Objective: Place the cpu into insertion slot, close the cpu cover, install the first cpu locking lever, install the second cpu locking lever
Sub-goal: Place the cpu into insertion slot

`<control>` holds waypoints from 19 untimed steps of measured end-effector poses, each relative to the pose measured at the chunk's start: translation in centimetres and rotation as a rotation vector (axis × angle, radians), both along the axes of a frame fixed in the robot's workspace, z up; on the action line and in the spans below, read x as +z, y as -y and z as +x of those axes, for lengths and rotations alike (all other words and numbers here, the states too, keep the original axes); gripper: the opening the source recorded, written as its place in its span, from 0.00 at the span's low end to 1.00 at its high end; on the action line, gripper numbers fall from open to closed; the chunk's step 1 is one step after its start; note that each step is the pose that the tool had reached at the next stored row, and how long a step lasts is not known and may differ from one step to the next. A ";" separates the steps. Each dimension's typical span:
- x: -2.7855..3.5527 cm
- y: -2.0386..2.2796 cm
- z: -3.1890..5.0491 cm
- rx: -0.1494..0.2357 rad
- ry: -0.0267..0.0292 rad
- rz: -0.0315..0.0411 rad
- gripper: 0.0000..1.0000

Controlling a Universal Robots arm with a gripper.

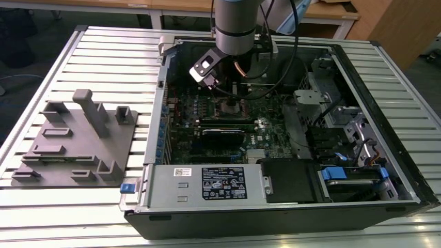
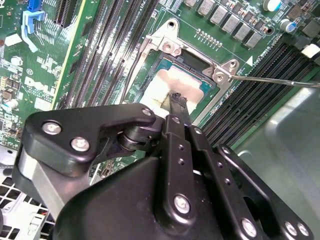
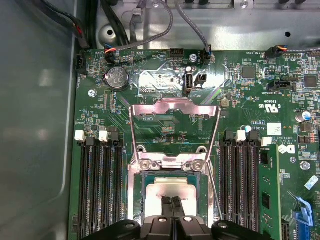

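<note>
**The cpu [image 3: 172, 185] is in place**

The big computer case [image 1: 276, 219] lies with its open side up, so the arm can reach down inside. On the green board [image 3: 240, 100] the cpu cover [image 3: 175, 106] is tipped back, and that leaves the insertion slot [image 3: 135, 200] bare. The cpu sits flat in that slot. The gripper [image 3: 172, 202] hangs right over it, its two fingers pressed together with nothing between them, tips at the cpu's face. A thin locking lever [image 2: 272, 80] sticks out sideways, not hooked down.
</note>
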State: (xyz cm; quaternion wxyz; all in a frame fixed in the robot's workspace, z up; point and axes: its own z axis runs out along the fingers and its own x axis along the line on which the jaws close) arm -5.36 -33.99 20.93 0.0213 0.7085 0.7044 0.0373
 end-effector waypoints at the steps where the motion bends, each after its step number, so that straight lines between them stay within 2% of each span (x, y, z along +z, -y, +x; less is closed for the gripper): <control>1: 0.00 0.00 0.00 0.000 0.0000 0.0000 0.11; 19: 0.32 0.00 0.00 0.000 -0.0002 -0.0004 0.11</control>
